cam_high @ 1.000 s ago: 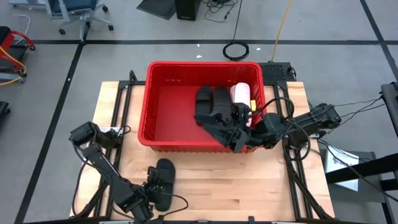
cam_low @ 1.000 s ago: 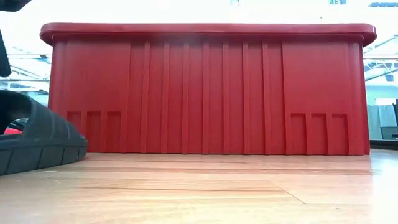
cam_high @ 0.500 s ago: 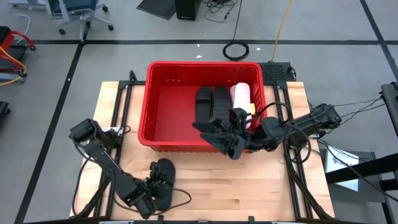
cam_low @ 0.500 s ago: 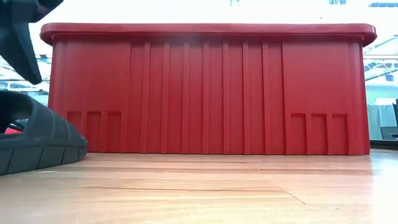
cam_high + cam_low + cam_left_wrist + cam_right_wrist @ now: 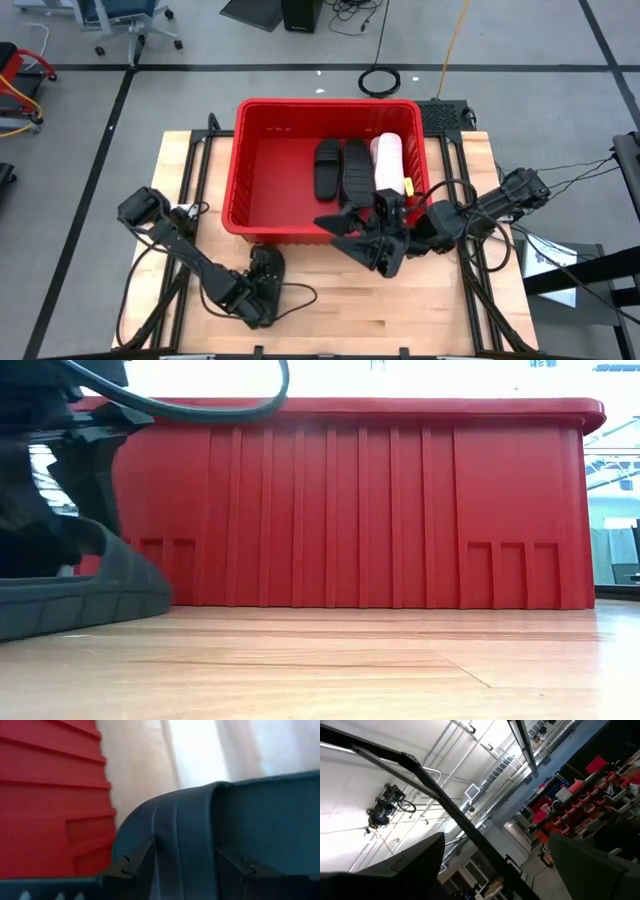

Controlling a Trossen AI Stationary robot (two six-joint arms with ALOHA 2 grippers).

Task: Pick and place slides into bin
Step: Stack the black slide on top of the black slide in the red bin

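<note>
Wood-grain table point(image 5: 420, 310); ribbed red bin point(image 5: 262, 180); matte slides point(image 5: 340, 168).

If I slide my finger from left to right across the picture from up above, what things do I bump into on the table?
Left hand on a black slide → two black slides in the red bin → pink slide → right hand, open and empty.

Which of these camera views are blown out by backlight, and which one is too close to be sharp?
Low view: bright window light above the red bin washes out the background, and the left gripper's black slide shows as a dark shape. Right wrist view: tilted up at glaring ceiling lights, its fingers silhouetted. Left wrist view: pressed so close to the slide that it is soft and blurred. High view: evenly lit.
</note>
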